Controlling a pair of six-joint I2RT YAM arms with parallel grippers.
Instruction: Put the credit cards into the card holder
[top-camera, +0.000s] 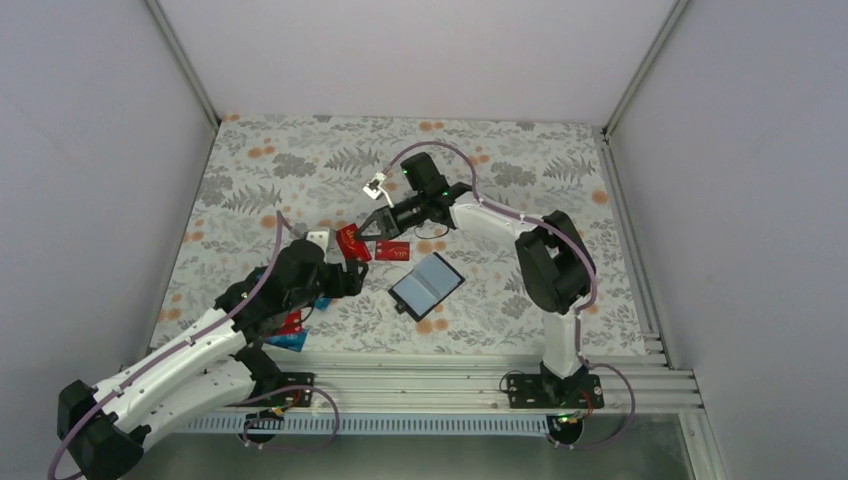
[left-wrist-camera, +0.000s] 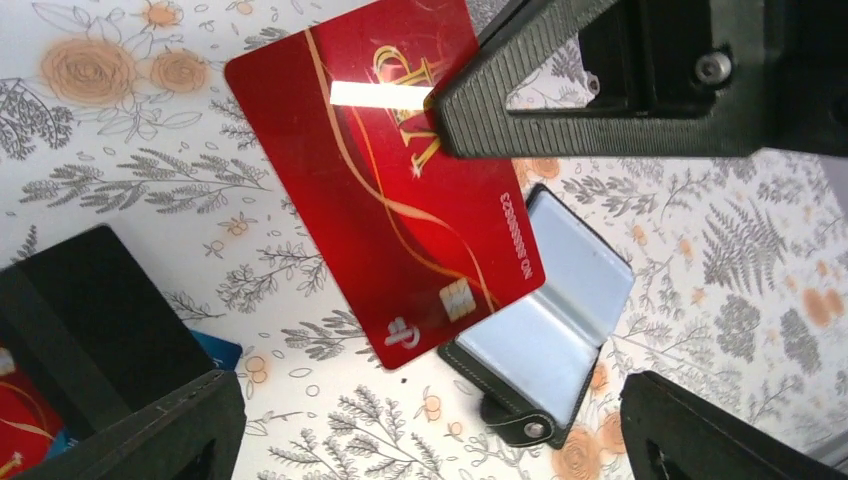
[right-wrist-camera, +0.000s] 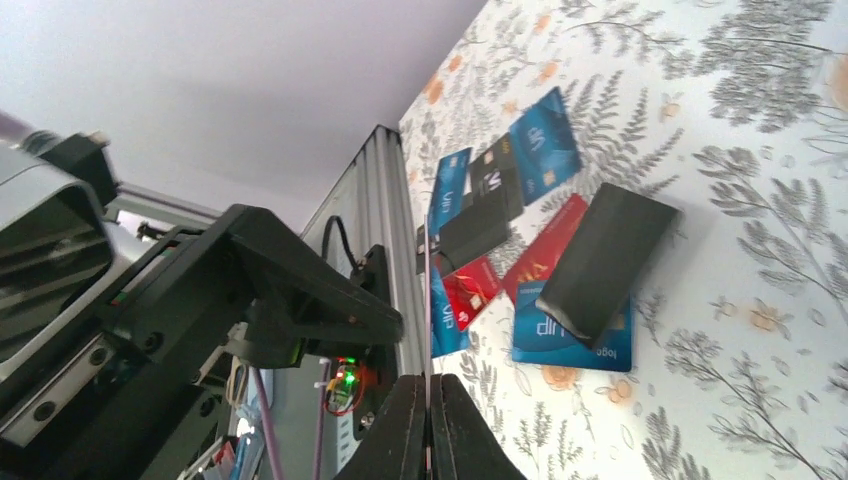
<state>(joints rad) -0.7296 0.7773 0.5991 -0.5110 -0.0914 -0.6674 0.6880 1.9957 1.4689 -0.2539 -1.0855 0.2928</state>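
Observation:
A red credit card (left-wrist-camera: 400, 180) hangs above the table, pinched at its upper edge by my right gripper (top-camera: 366, 231), whose fingers (left-wrist-camera: 560, 110) are shut on it. In the right wrist view that card shows edge-on between the shut jaws of the right gripper (right-wrist-camera: 428, 385). My left gripper (left-wrist-camera: 435, 400) stands open near the card and touches nothing. The black card holder (top-camera: 427, 284) lies open on the table, grey-blue inside (left-wrist-camera: 550, 330). Another red card (top-camera: 393, 251) lies flat beside it. More red, blue and black cards (right-wrist-camera: 540, 250) lie in a loose pile under the left arm (top-camera: 290, 325).
The floral table cover (top-camera: 500, 170) is walled by white panels at the back and both sides. A metal rail (top-camera: 450, 385) runs along the near edge with both arm bases on it. The right arm's elbow (top-camera: 550, 260) stands right of the holder.

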